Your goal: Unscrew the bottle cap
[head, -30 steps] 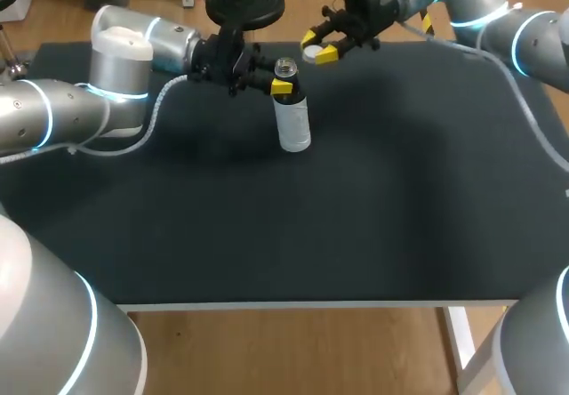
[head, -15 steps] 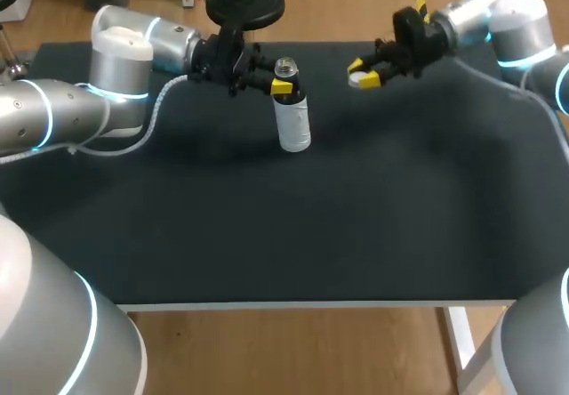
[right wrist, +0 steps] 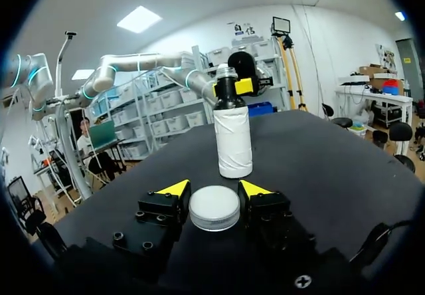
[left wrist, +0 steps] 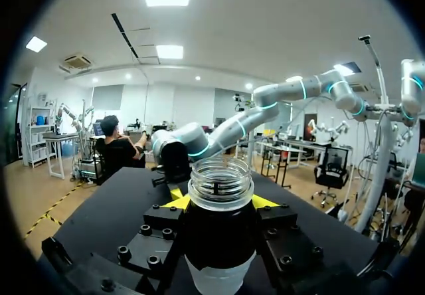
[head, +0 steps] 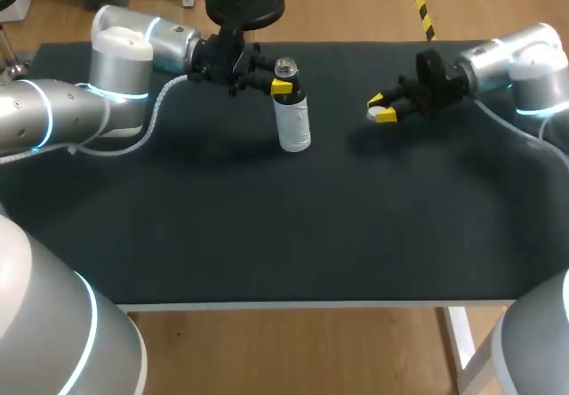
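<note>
Two grippers, two catches. The left gripper had its yellow tips clamped on the neck of the bottle, which stood upright on the dark table with its mouth open. Off to the bottle's right and well apart from it, the right gripper hung low over the table, the white cap pinched flat between its two fingers. Seen from the right wrist, the cap sat squarely between the tips, with the bottle upright ahead of them. Seen from the left wrist, the bottle's rim rose just above the gripping fingers.
</note>
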Controlling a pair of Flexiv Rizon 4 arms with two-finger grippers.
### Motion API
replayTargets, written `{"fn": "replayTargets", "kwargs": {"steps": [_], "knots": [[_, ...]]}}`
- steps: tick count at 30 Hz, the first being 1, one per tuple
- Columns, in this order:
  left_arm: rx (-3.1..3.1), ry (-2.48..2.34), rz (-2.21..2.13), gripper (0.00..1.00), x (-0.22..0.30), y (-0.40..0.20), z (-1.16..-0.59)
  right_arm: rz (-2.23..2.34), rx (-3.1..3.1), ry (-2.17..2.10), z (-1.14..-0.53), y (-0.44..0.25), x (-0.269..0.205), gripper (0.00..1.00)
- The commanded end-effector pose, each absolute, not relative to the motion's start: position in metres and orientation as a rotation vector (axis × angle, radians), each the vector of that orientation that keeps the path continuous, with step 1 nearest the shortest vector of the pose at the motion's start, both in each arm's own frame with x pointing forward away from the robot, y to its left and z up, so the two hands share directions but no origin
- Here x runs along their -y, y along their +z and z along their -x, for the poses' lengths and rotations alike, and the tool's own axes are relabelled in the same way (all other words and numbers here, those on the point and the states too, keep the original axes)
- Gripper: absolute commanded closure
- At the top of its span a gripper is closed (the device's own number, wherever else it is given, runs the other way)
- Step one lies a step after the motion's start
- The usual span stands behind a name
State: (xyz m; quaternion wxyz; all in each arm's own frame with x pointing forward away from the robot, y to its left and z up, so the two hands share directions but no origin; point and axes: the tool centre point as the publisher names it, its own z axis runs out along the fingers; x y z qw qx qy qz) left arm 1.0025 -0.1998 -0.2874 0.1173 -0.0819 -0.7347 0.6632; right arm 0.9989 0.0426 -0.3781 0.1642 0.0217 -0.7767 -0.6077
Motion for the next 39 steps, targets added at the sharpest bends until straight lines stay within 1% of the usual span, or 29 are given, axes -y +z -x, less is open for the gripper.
{"fn": "replayTargets", "kwargs": {"steps": [1,14,22,23,24,25,39], "knots": [[2.147,1.939,0.243,1.00,0.200,-0.290,-1.004,0.299,2.490,-1.844,-0.990,-0.374,-0.042,1.00],[2.147,1.939,0.243,1.00,0.200,-0.290,-1.004,0.471,2.516,-1.766,-0.996,-0.401,-0.041,1.00],[2.147,1.939,0.243,1.00,0.200,-0.290,-1.004,0.511,2.523,-1.750,-0.998,-0.404,-0.040,1.00],[2.147,1.939,0.243,1.00,0.200,-0.290,-1.004,0.514,2.522,-1.750,-0.998,-0.404,-0.040,0.74],[2.147,1.939,0.243,1.00,0.200,-0.290,-1.004,0.516,2.522,-1.750,-0.998,-0.403,-0.039,0.45],[2.147,1.939,0.243,1.00,0.200,-0.290,-1.004,0.525,2.520,-1.746,-0.998,-0.403,-0.039,0.00],[2.147,1.939,0.243,1.00,0.200,-0.290,-1.004,0.548,2.509,-1.766,-0.999,-0.394,-0.036,0.00]]}}
